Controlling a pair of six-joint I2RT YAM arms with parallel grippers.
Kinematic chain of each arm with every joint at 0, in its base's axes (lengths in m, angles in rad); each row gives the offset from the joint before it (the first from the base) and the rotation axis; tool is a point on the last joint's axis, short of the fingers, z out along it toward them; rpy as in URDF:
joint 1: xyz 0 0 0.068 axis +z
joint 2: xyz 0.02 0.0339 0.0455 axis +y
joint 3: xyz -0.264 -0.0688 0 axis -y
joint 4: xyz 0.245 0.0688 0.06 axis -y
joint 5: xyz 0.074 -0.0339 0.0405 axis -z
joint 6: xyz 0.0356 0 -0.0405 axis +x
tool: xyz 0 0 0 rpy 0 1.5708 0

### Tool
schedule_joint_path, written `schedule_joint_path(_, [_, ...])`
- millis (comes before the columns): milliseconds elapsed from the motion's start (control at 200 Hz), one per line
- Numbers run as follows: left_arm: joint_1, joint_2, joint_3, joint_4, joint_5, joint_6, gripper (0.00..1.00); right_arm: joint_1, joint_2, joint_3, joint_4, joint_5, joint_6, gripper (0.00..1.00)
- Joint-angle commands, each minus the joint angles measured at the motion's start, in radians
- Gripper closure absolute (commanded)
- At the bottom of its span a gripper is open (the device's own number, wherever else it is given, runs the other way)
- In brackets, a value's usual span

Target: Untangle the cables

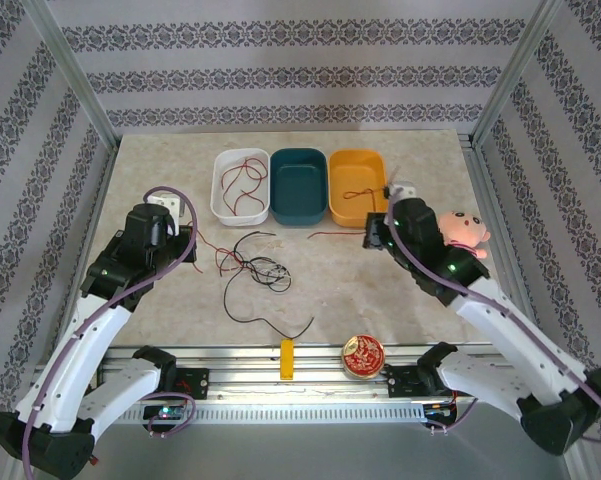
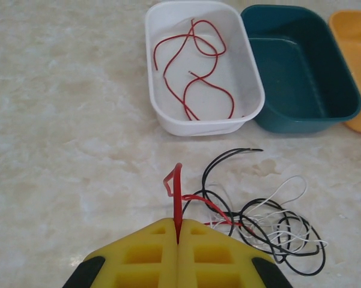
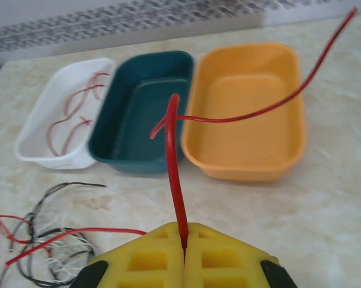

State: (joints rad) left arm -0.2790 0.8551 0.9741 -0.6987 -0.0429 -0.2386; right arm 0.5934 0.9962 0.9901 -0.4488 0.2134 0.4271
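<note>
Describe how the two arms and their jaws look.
Both the left arm and the right arm have smooth white shells on the long links, with black joint housings and black bases. A thick purple cable runs along each. The jaws are bright yellow blocks with rectangular recesses moulded in and black outer corners.

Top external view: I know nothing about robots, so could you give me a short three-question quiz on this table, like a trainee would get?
1. True or false: the white tub holds black wires.
2. Which tub stands between the other two? A white tub, B teal tub, C orange tub.
3. Fill in: the left gripper is shut on a ___ wire.
Key: 1 false, its wires are red; 2 B; 3 red.
</note>
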Motion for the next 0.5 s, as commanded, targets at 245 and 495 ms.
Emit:
schedule_joint_path(245, [0.013,-0.007,-0.044,0.141,0.153,-0.029,1.0,0.08,0.553,0.488,0.101,-0.008,-0.162,1.0])
schedule_joint_path(495, [0.012,-0.011,-0.062,0.175,0.198,-0.049,1.0,0.09,0.93,0.844,0.102,-0.084,-0.221,1.0])
